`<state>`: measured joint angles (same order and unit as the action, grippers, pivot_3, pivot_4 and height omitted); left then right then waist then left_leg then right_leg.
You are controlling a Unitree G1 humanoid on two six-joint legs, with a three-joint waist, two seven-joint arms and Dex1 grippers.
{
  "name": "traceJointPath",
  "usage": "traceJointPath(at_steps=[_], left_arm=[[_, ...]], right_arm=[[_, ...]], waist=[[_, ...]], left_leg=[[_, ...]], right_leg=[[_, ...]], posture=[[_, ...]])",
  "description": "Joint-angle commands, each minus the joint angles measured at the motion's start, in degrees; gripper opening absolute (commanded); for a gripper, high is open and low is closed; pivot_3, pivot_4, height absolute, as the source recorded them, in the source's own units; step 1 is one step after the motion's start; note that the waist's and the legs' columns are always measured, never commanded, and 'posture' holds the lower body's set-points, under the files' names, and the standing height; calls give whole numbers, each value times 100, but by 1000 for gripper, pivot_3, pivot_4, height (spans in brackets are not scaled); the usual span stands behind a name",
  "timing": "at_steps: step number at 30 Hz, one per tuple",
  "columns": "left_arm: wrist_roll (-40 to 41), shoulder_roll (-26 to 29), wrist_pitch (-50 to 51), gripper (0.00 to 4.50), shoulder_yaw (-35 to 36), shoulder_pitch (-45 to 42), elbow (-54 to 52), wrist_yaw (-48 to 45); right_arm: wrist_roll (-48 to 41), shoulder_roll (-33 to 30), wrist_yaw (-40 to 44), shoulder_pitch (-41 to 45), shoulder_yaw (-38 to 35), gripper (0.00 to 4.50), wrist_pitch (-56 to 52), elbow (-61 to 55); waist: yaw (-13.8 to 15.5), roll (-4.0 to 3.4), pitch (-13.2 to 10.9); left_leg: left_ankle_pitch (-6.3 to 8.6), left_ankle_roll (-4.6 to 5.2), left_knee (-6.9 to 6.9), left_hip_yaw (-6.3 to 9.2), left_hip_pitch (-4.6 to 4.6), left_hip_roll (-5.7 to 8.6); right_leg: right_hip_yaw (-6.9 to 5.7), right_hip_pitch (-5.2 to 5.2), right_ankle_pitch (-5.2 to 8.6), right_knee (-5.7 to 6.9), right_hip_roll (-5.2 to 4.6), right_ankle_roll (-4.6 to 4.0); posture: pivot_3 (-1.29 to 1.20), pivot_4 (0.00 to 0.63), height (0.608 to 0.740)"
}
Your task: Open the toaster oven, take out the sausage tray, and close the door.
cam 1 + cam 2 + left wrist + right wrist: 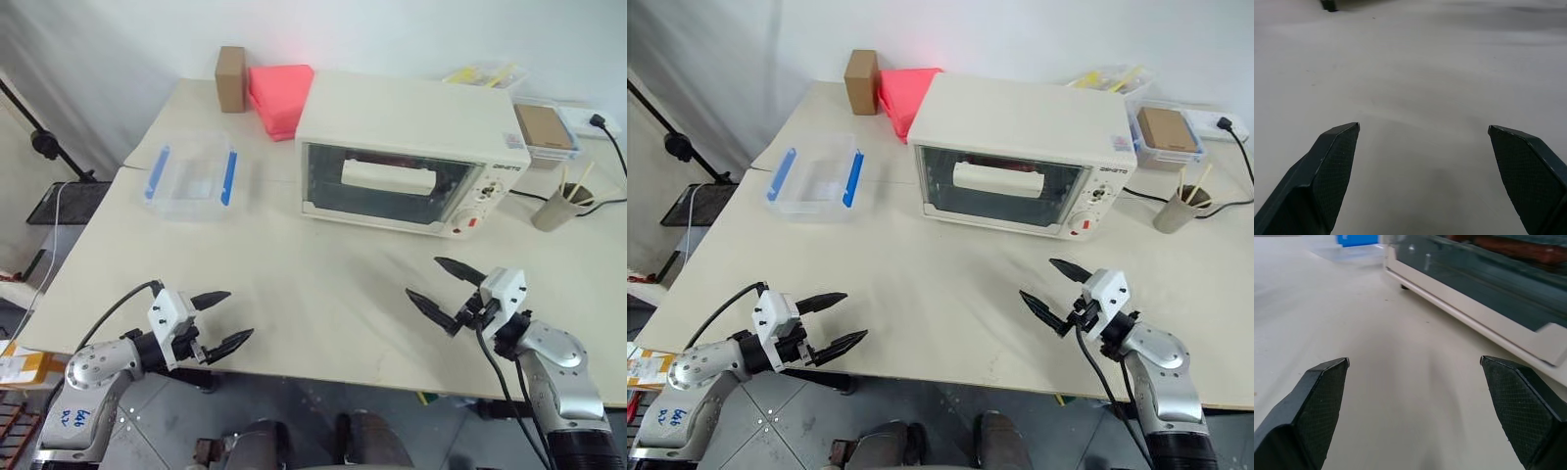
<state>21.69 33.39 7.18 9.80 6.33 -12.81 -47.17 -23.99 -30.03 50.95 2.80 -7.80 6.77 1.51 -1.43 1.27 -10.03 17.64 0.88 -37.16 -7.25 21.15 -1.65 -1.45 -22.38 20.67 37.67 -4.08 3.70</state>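
The oven [407,152] sits toward the far side of the worktop [323,284], its door [387,184] shut, the cream bar handle [384,176] across the dark glass. Through that glass in my right wrist view I can make out reddish-brown sausages [1520,248] inside the oven; the tray under them I cannot tell apart. My left hand [217,321] hangs over the near edge of the worktop, well in front of the oven and off to its left, fingers spread wide and holding nothing. My right hand [443,289] hovers in front of the oven's right end, nearer to it than the left, fingers likewise spread and empty, pointing toward the door. A clear box with blue clips [192,176] lies left of the oven, and a cup of sticks [561,205] stands to its right.
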Motion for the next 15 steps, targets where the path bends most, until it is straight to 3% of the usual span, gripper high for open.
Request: traceJointPath(at_steps=[1,9,15], left_arm=[[34,-51,-161,4491,45,-233,-171,79],[1109,-152,511,4491,309,-1325,168,-189],[1398,-301,888,4491,254,-1909,253,-119]], right_arm=[[-216,45,34,28,-94,4500,-172,-123],[-1016,-55,-262,823,-303,4500,-1532,-634],[-1128,28,-361,1520,-379,4500,-1795,-536]], waist=[[-3,0,0],[-33,-7,-5],[-26,-8,-5]], left_leg=[[0,0,-1,1,2,0],[-10,-2,-3,3,1,-1],[-10,0,-5,11,12,1]], right_leg=[[-1,0,0,0,0,0],[-6,-5,-1,15,1,0],[-19,-5,-2,11,1,1]], posture=[[0,150,740],[0,150,740],[0,150,740]])
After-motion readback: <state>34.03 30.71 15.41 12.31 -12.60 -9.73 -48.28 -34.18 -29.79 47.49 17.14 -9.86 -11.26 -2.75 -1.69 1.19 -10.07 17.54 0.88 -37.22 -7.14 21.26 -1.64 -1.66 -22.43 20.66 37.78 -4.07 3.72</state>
